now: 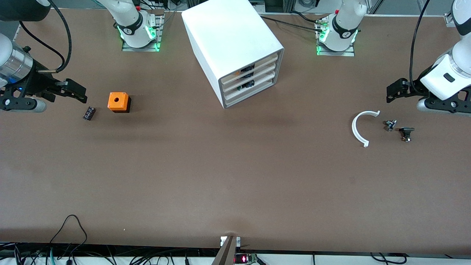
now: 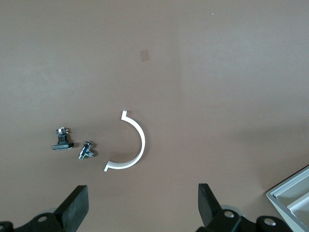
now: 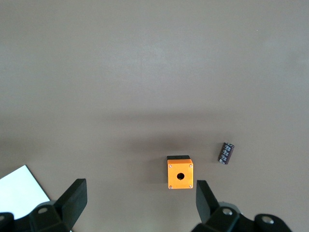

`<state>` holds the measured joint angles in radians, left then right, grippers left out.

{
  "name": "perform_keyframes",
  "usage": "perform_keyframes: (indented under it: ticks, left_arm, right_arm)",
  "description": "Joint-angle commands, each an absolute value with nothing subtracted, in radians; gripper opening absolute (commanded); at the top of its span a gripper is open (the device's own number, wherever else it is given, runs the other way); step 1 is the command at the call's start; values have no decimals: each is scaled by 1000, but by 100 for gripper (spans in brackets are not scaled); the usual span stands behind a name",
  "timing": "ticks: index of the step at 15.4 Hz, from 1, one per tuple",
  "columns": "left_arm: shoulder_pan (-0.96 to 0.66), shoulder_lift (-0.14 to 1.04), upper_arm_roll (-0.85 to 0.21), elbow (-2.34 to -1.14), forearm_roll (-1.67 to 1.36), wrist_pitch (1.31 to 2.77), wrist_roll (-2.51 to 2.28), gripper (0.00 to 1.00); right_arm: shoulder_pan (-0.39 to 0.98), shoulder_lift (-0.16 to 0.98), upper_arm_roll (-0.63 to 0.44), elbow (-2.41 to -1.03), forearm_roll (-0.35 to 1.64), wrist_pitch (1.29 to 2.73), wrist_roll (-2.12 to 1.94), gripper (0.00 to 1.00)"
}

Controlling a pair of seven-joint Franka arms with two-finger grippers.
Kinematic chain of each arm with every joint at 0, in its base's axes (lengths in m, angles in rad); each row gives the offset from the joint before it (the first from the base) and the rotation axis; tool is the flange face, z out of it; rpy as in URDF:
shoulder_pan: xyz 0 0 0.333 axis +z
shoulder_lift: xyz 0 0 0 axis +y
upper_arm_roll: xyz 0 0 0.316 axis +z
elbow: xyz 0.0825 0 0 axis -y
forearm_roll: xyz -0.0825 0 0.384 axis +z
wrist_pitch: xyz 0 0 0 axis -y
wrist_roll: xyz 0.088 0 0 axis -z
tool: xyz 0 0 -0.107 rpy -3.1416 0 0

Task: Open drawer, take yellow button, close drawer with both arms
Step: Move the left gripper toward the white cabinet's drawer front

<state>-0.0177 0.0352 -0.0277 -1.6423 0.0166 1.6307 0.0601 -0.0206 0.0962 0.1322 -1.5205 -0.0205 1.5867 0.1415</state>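
Drawer (image 1: pixel 249 69) shut, both arms waiting.
Left gripper (image 2: pixel 144 205) and right gripper (image 3: pixel 141 202) hang at either end of the surface (image 1: pixel 220 165), well apart from the cabinet (image 1: pixel 232 48), jaws apart and empty.

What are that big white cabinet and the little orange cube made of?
The cabinet looks like smooth matte white plastic: even color, rounded edges, no grain. The orange cube also looks like molded plastic, with a black base, a round hole and small corner screws. Neither is certain from looks alone.

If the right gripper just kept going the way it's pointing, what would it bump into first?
Probably the bare table: the open right gripper points down at it. The orange cube lies just off that line, between the fingers, though depth is hard to judge.
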Motion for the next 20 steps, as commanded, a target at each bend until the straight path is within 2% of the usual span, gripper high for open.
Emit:
perform_keyframes:
  ticks: [1,15,20]
  left_arm:
    - [-17,29,-35,-1643,40,1626,78,100]
    - [-26,31,-54,-1641,32,1623,92,100]
    - [-41,35,-61,-1652,-121,1487,124,100]
  right_arm:
    - [-28,110,143,-1488,-28,1565,153,100]
    - [-28,100,144,-1496,-32,1531,152,100]
    - [-28,101,144,-1499,-26,1540,146,100]
